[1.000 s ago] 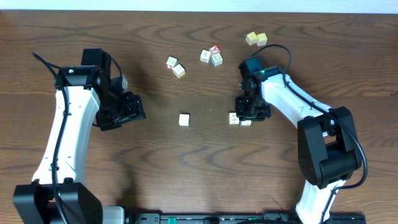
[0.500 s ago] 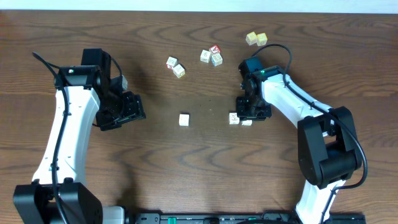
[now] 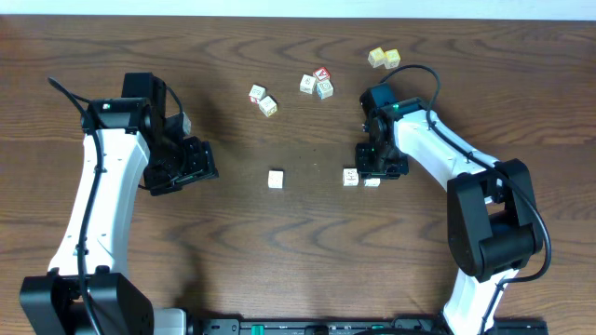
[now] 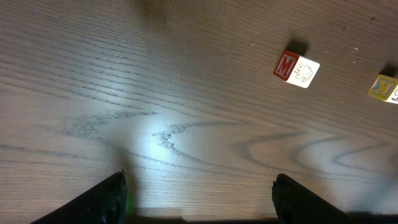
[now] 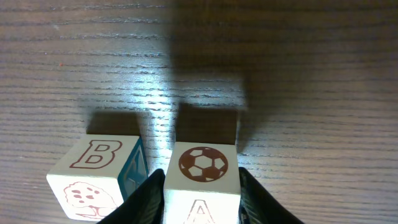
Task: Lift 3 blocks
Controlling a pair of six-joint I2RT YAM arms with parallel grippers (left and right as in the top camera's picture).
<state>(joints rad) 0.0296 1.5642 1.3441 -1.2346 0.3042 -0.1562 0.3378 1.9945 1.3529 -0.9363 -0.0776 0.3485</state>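
Three whitish blocks lie mid-table. One block [image 3: 276,179] sits alone in the centre. A block with a "B" and a blue side face [image 3: 350,177] [image 5: 96,171] rests on the wood. Just right of it is a block with a football picture and an "A" [image 3: 372,182] [image 5: 203,177]. My right gripper [image 3: 376,173] [image 5: 202,190] is part open around this block, a finger at each side, low at table height. My left gripper [image 3: 199,164] [image 4: 199,196] hangs open over bare wood at the left, far from all three.
A pair with a red "M" cube [image 3: 257,93] [image 4: 297,67] and a yellow-edged cube [image 3: 268,106] [image 4: 384,87] lies at the back. A cluster with a red-topped cube [image 3: 319,82] and two pale yellow cubes [image 3: 383,58] sit further back right.
My right gripper and the football block have shifted a little to the right, away from the "B" block. The left arm has not moved.
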